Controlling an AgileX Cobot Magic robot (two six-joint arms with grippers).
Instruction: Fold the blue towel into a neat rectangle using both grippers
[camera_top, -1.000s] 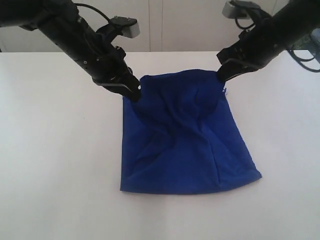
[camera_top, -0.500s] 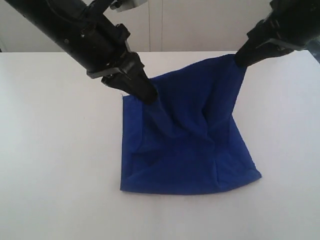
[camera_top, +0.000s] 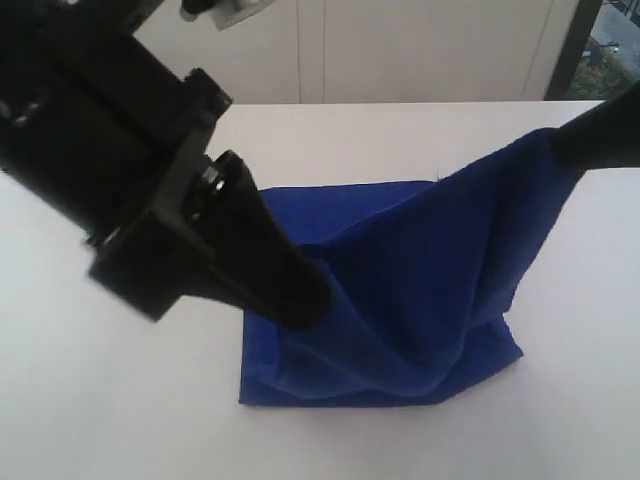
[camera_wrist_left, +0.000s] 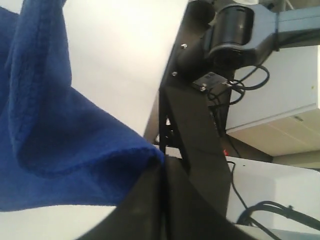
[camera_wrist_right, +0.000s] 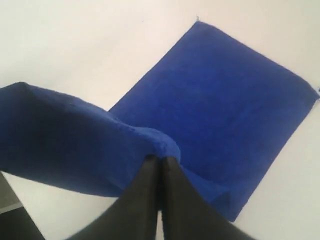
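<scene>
1. Across the whole scene stretches a plain white flat tabletop (camera_top: 110, 420), with pale cabinet panels (camera_top: 400, 50) behind its far edge.
2. Right of the middle sits the deep royal-blue terry-cloth towel (camera_top: 420, 270). Its lower layer lies flat on the tabletop as a rectangle. Its upper layer is lifted off the surface and sags as a sheet between two raised corners.
3. On the near left, the bulky black metal left arm (camera_top: 120, 190) fills much of the exterior view, slanting down and rightward to the towel.
4. At that arm's tip, the narrow black left gripper (camera_top: 300, 300) is clamped on the towel's left raised corner. Its wrist view shows the fingers (camera_wrist_left: 142, 205) pressed together with the terry edge pinched between them.
5. At the far right, cut by the frame edge, the black right gripper (camera_top: 590, 140) is closed on the other raised corner, clear of the tabletop. In its wrist view the fingers (camera_wrist_right: 177, 200) meet on a fold of cloth above the flat layer.
</scene>
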